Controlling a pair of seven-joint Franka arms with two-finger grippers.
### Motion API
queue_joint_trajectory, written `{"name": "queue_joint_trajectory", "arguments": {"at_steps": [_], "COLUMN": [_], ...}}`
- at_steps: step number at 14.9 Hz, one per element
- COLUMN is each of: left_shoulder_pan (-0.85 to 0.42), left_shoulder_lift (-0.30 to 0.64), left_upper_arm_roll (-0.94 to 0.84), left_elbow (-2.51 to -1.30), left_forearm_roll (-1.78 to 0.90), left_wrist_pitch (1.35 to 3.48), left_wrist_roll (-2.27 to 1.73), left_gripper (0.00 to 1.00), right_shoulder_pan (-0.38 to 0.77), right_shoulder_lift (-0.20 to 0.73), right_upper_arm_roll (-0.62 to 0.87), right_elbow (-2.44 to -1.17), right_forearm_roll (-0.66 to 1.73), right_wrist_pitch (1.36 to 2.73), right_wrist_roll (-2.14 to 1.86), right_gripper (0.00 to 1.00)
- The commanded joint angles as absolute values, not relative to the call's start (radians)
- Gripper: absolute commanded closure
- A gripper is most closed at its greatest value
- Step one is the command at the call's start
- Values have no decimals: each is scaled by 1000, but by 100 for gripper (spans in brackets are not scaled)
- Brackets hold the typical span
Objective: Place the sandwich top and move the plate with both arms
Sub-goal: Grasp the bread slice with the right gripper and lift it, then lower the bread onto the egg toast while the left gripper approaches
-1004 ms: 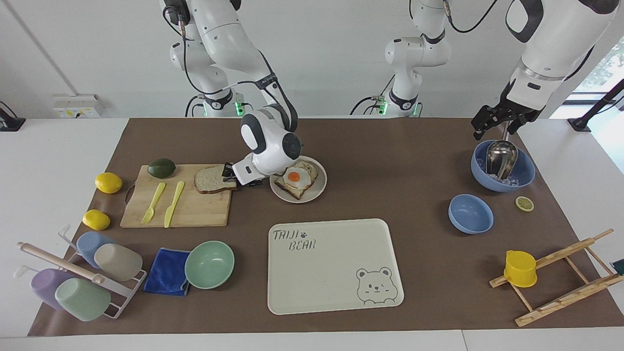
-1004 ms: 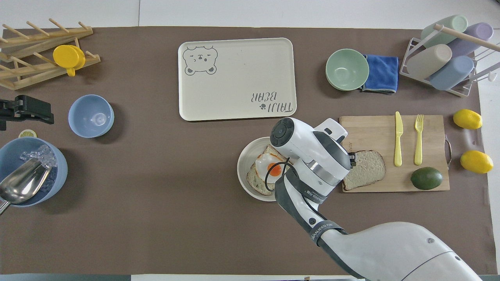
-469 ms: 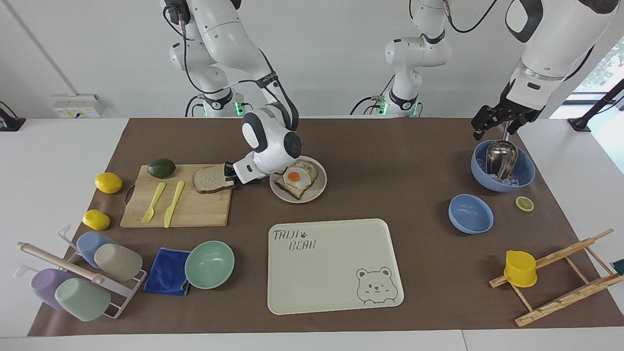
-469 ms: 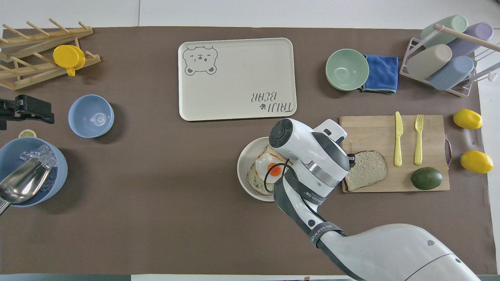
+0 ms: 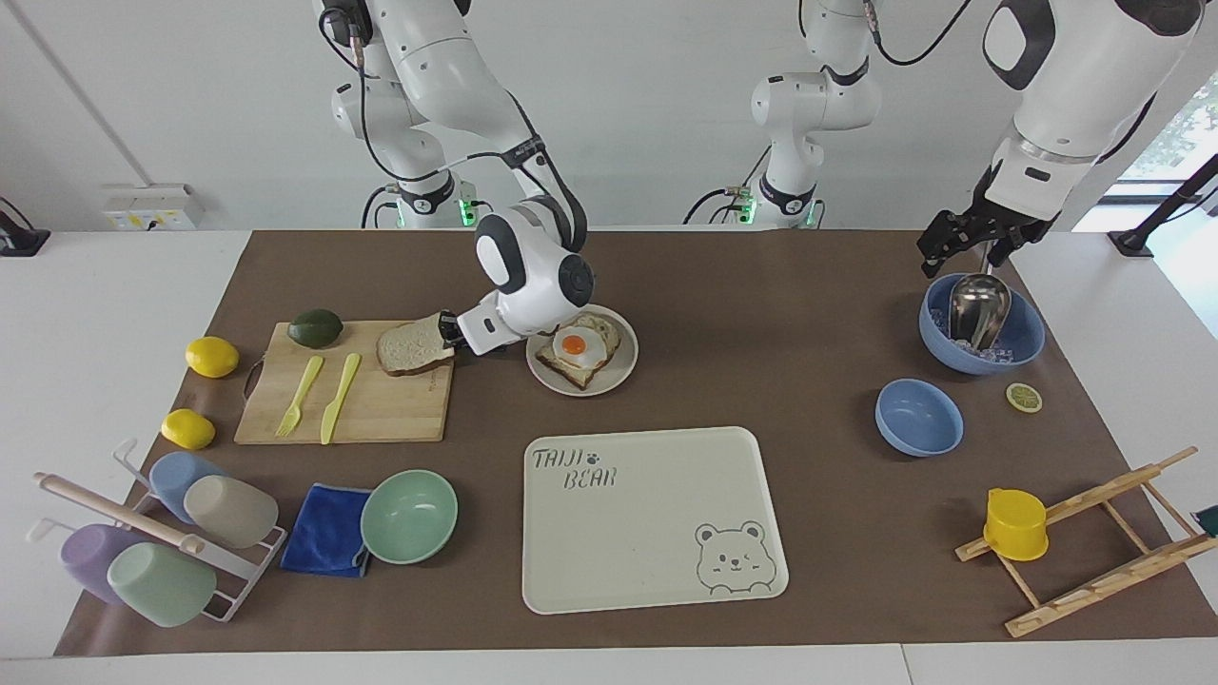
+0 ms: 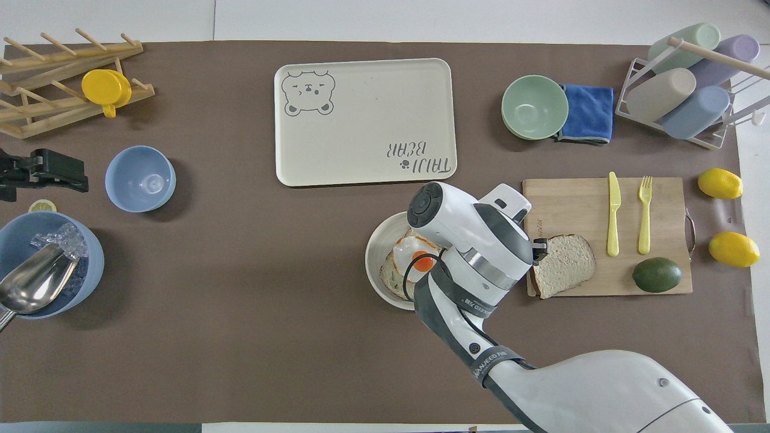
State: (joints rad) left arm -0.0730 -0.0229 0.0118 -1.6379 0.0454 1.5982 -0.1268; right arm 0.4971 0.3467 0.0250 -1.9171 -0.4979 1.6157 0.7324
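Note:
The sandwich top (image 5: 409, 347), a pale speckled slice with a brown crust, is held tilted just over the wooden cutting board (image 5: 381, 409). My right gripper (image 5: 445, 330) is shut on the slice's edge toward the plate; in the overhead view the gripper (image 6: 539, 249) pinches the slice (image 6: 565, 264). The small round beige plate (image 5: 625, 366) lies beside the board and carries toast with a fried egg (image 5: 577, 349). My right wrist covers part of the plate (image 6: 373, 264) from above. My left gripper (image 5: 963, 238) waits in the air over the blue ice bowl (image 5: 1023, 347).
A yellow fork (image 5: 300, 395), knife (image 5: 339, 398) and an avocado (image 5: 315, 326) lie on the board. The bear-print tray (image 5: 652, 518) lies farther from the robots than the plate. A mint bowl (image 5: 409, 516), blue cloth, cup rack, lemons, small blue bowl (image 5: 918, 417) and wooden rack stand around.
My right gripper has risen a little with the bread slice, lifting and tilting it off the board. The left gripper has barely shifted.

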Motion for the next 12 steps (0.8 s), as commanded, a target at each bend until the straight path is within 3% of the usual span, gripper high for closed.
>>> {"name": "queue_joint_trajectory", "arguments": {"at_steps": [1, 6, 12], "left_shoulder_pan": [-71, -71, -74], "left_shoulder_lift": [-81, -144, -153], "left_upper_arm_roll": [15, 17, 15], "left_elbow": [-1735, -1867, -1884], "left_forearm_roll": [57, 35, 11], "left_wrist_pitch": [1678, 1750, 1767], "left_wrist_roll": [-118, -117, -117], "left_gripper": [0, 0, 0], "right_shoulder_pan": [511, 610, 623], "right_shoulder_lift": [362, 471, 483], "right_upper_arm_roll": [49, 51, 51], "right_elbow": [-1759, -1445, -1430], "right_forearm_roll": [-505, -368, -177], "right_wrist_pitch": [1475, 1293, 1423], "right_wrist_roll": [651, 660, 859], "right_gripper": [100, 100, 100]}}
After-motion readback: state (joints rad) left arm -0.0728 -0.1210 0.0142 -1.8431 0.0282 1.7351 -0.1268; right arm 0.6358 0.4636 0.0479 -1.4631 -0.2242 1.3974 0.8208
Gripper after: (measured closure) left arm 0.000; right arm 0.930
